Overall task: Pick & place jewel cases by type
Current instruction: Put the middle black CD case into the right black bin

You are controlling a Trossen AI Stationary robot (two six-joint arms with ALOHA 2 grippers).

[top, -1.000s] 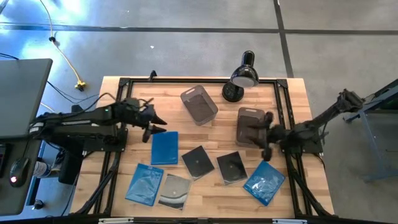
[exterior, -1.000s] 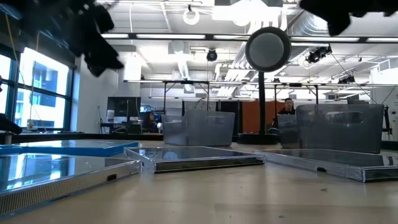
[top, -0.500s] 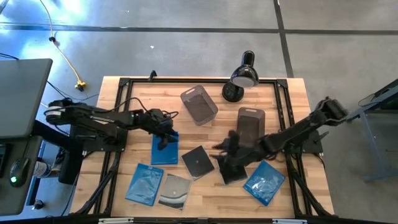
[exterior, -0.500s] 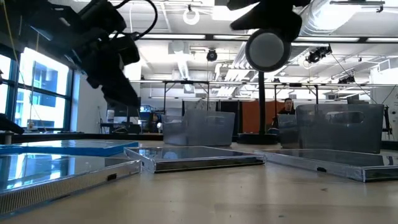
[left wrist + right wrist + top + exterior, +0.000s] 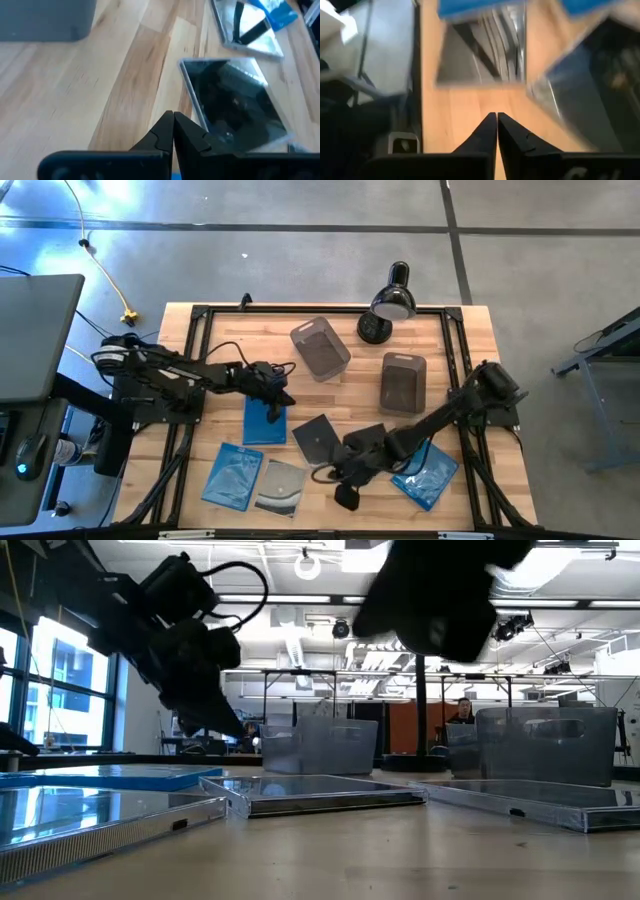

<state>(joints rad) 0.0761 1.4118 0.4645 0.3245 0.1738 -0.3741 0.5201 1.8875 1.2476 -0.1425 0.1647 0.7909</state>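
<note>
Several jewel cases lie flat on the wooden table. There are blue ones (image 5: 265,420) (image 5: 232,475) (image 5: 427,477), dark ones (image 5: 318,438) (image 5: 372,438) and a clear one with a silver disc (image 5: 280,485). My left gripper (image 5: 277,412) (image 5: 173,116) is shut over the right edge of the upper blue case. The dark case (image 5: 232,107) lies ahead of it. My right gripper (image 5: 343,492) (image 5: 497,116) is shut, low over bare wood near the table's near edge, between the clear case (image 5: 480,55) and the lower right blue case. The right arm hides part of one dark case.
Two smoky grey tubs (image 5: 320,348) (image 5: 402,383) stand past the cases toward the far side. A black lamp (image 5: 390,305) stands at the far edge. A black frame (image 5: 190,380) runs round the table top. Bare wood lies between the tubs and the cases.
My left gripper has come down and toward the table's right, over the upper blue case, and has shut. My right gripper has swept from beside the right tub toward the near edge and the left, turning as it went, and has shut. The cases have not moved.
</note>
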